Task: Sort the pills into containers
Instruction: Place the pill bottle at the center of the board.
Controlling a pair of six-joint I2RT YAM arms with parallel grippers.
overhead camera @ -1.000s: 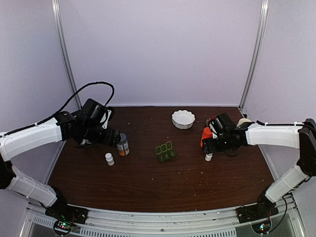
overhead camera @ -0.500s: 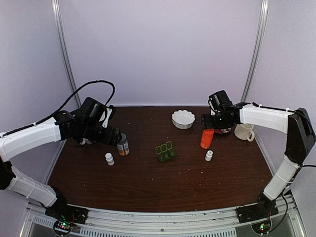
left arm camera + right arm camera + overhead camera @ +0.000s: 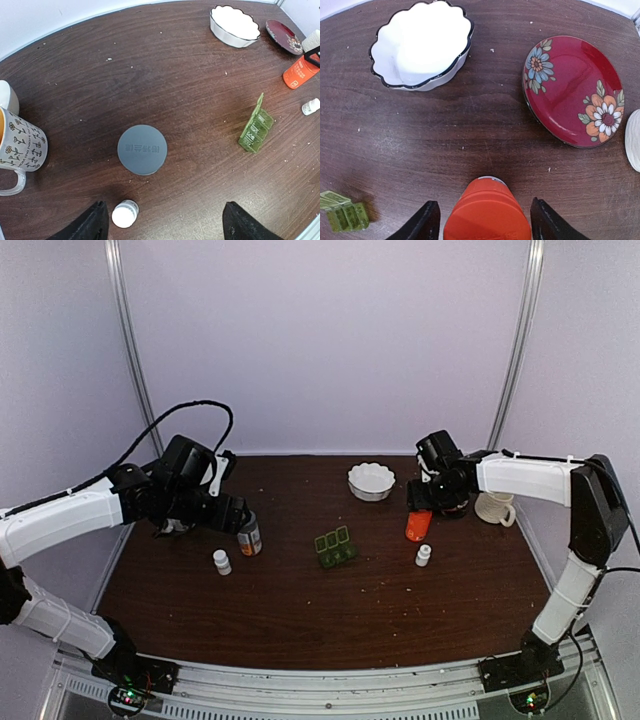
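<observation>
Here the left gripper [image 3: 164, 205] hangs over the left part of the table [image 3: 300, 610], and its two fingers are wide apart with nothing between them. In the left wrist view the grey-capped bottle [image 3: 142, 149] stands upright just beyond the fingertips, and we look straight down on its round lid. A small white bottle [image 3: 125, 213] stands close to the left finger. A flowered mug [image 3: 22, 150] is further to the left.

The right gripper [image 3: 485, 201] is at the far right side of the table, and it is placed around the orange bottle [image 3: 487, 210]. One finger stands on each side of the bottle, very near to its wall. We cannot tell whether the fingers already press on it or are only just beside it. From the top view the orange bottle [image 3: 418, 525] stands on the table, under the end of the right arm.

The green pill box [image 3: 335, 547] lies near the middle of the table, between the two arms and well apart from both grippers. In the left wrist view its lids stand up open [image 3: 256, 129]. What lies in its cells we cannot tell.

Beyond the orange bottle we see a white bowl [image 3: 422, 44] with a wavy dark rim and a red plate [image 3: 575, 90] with flowers. A second small white bottle [image 3: 423, 555] stands near the orange bottle, on its near side. A cream mug [image 3: 495, 507] is at the right edge.
</observation>
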